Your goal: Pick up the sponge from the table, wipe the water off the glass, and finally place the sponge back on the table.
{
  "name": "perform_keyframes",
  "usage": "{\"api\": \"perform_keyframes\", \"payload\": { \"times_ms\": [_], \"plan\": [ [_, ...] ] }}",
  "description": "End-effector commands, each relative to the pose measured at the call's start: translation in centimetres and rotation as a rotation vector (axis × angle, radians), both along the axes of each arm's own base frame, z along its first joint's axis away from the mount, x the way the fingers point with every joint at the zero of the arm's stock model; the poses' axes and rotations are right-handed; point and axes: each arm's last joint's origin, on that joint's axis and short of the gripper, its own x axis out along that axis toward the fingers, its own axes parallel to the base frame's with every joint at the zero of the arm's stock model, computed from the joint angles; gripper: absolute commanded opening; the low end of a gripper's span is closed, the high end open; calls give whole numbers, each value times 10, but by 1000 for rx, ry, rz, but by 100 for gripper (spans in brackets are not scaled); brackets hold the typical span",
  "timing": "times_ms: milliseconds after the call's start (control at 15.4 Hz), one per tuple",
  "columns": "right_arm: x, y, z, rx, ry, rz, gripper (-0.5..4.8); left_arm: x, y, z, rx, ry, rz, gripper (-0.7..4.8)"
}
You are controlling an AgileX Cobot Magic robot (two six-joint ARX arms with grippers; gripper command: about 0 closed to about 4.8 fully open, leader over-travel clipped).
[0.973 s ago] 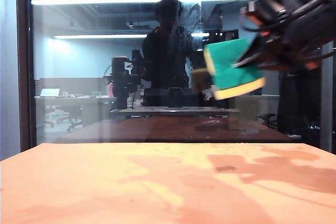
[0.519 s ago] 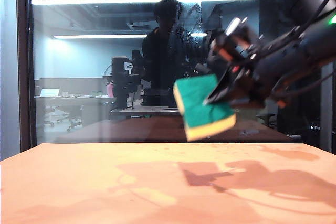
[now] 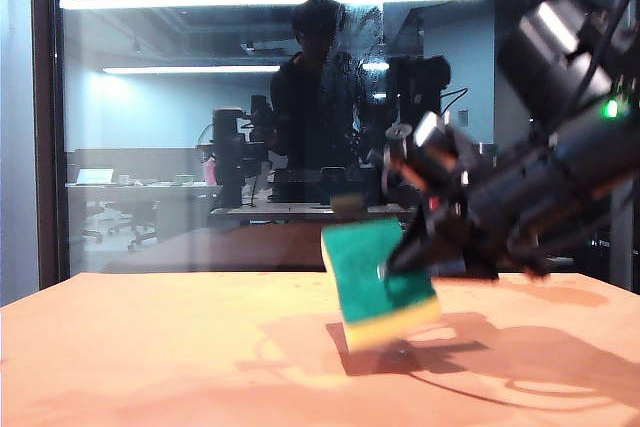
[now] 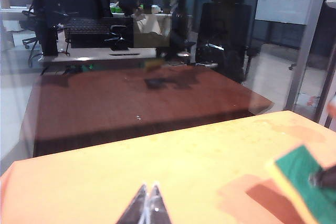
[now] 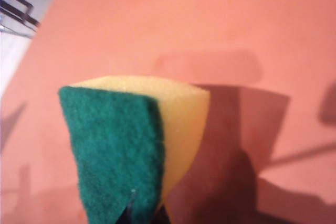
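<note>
One sponge (image 3: 380,282) in play, low in the centre-right of the exterior view, tilted, its yellow edge just above or touching the table (image 3: 150,347) — I cannot tell which. The right gripper (image 3: 405,265) is clamped on it, reaching in from the right edge with the arm filling the middle right. Shadow pools under the sponge. The left half of the table is bare orange right out to the frame's lower left. In its wrist view the left gripper (image 4: 147,203) sits at the bottom centre, tips pinched together with nothing between them, the sponge at the lower right corner. Farther back, the glass (image 3: 200,147) stands upright along the table's far edge, dark frame at the left, water (image 3: 355,27) speckled at upper centre.
</note>
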Motion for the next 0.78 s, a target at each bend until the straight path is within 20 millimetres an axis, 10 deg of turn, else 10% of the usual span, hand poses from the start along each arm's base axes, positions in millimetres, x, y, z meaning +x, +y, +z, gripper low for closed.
{"api": "perform_keyframes", "payload": {
  "times_ms": [65,260,779],
  "plan": [
    [1,2,-4,31,36,25,81,0,0,2,4,-19,-4,-6],
    [2,3,-2,46,7,25,172,0,0,2,4,-19,-4,-6],
    [10,2,8,39,-143,-61,165,0,0,2,4,-18,-4,-6]
  ]
}}
